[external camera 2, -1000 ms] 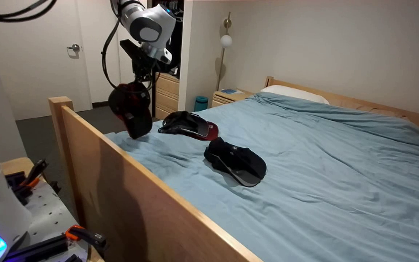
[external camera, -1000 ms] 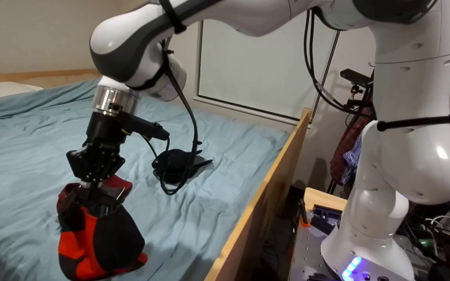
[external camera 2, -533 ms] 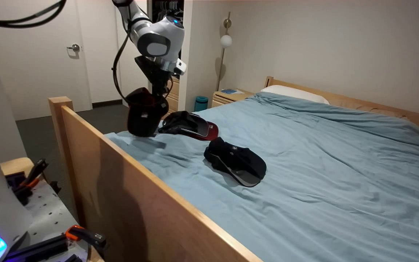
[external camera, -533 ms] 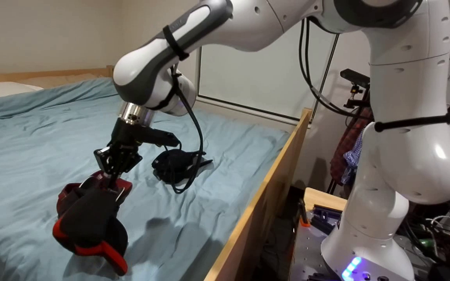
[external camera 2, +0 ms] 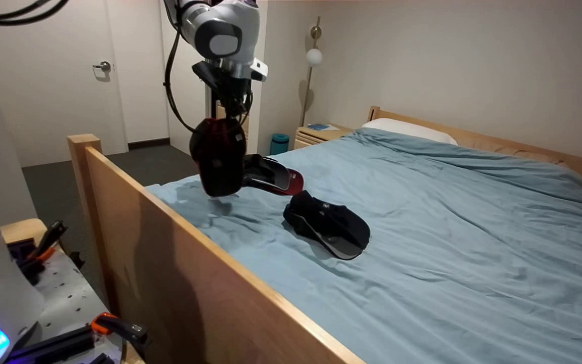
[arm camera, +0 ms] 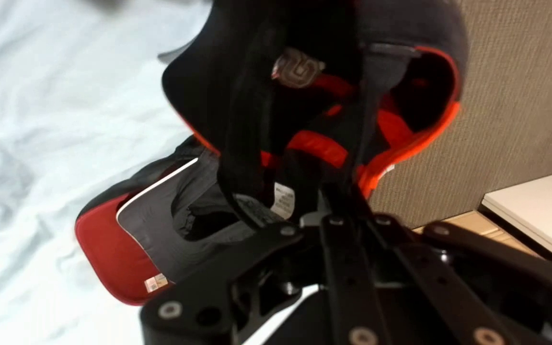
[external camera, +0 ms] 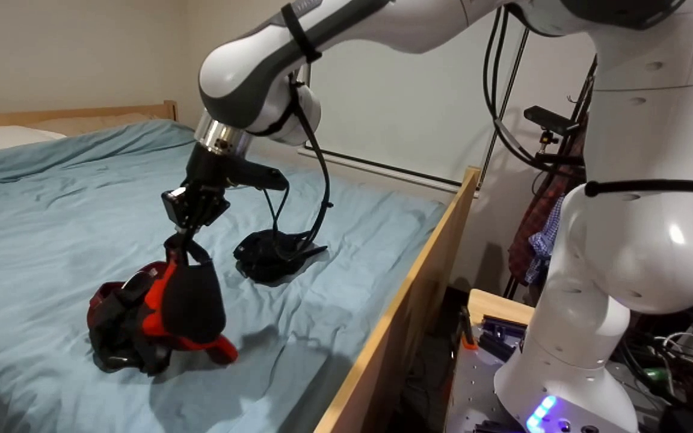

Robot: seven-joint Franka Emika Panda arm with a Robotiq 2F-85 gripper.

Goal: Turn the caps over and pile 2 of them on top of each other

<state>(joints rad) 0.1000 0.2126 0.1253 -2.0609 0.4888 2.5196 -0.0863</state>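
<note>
1. A wooden bed stands spread with a rumpled blue cover.
2. A black cap lies on the cover in both exterior views, a small pale mark on it.
3. Near it but apart, a red-brimmed cap lies on the cover; a second black cap rests over it, its grey, white-edged brim overlapping the red brim.
4. A white pillow lies at the head end.
</note>
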